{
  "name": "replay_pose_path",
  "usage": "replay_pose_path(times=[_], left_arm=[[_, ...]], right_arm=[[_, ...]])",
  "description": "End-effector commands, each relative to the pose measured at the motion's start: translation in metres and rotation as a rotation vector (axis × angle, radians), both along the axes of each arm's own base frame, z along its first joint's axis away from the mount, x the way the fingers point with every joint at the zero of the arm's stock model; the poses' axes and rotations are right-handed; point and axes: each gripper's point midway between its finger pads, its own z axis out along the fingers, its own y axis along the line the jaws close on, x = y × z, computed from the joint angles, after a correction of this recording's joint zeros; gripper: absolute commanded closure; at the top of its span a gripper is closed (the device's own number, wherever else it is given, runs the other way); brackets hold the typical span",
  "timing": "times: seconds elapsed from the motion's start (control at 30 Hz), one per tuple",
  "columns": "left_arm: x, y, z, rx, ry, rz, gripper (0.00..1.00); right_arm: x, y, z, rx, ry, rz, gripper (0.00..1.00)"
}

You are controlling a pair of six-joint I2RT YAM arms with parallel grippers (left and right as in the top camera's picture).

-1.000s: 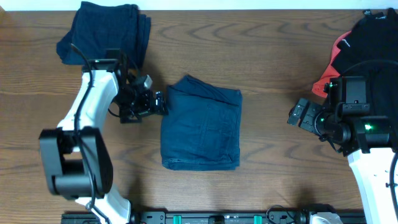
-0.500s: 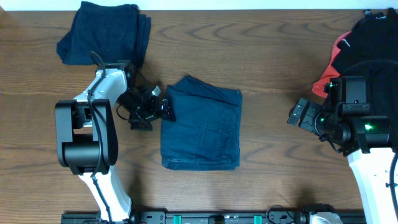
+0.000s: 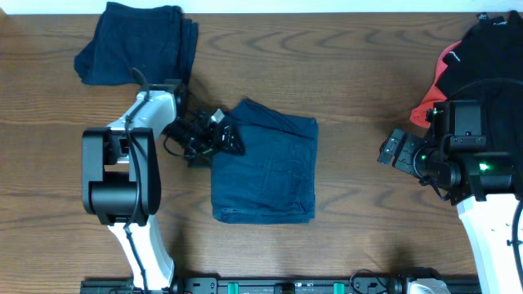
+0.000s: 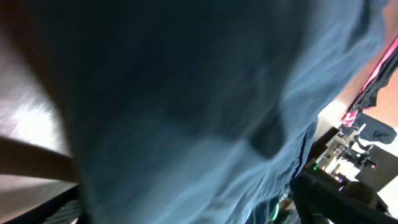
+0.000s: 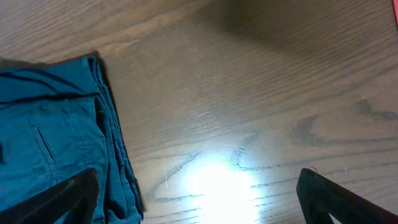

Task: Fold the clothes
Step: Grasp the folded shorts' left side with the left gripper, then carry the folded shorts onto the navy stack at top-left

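The dark navy garment [image 3: 265,163] lies folded in a rectangle at the table's middle. My left gripper [image 3: 231,141] is at its upper left edge, its tip over the cloth. The left wrist view is filled with blurred navy cloth [image 4: 186,112]; the fingers show at the lower left and lower right, wide apart. My right gripper [image 3: 391,152] is open and empty above bare wood, to the right of the garment. In the right wrist view the garment's right edge [image 5: 56,124] lies at the left, and the fingertips [image 5: 68,196] stand wide apart.
A second folded navy garment [image 3: 139,41] lies at the back left. A pile of black clothes [image 3: 486,49] with a coral-red piece [image 3: 426,108] sits at the back right, close to the right arm. The table is brown wood [image 3: 351,73].
My left gripper has moved right, from just beside the garment's left edge to over that edge. The right arm and the garment's shape have not changed.
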Motion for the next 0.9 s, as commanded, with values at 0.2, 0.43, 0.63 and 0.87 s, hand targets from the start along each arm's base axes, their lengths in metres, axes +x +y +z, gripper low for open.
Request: replay_pose_path(times=[0.2,0.43,0.63,0.87], left_arm=[[0.004,0.010,-0.046,0.091,-0.070,-0.060,0.43],[0.030,0.008,-0.050,0.088,-0.183,-0.046,0.94],[0.071,0.006,-0.049,0.084,-0.363,-0.023,0.94],[0.128,0.008,-0.035,0.111,-0.617,-0.008,0.94]], right_arm=[[0.001,0.001,0.002,0.007,-0.006,-0.012,0.01],[0.001,0.001,0.002,0.007,-0.006,-0.012,0.01],[0.001,0.001,0.002,0.007,-0.006,-0.012,0.01],[0.001,0.001,0.002,0.007,-0.006,-0.012,0.01]])
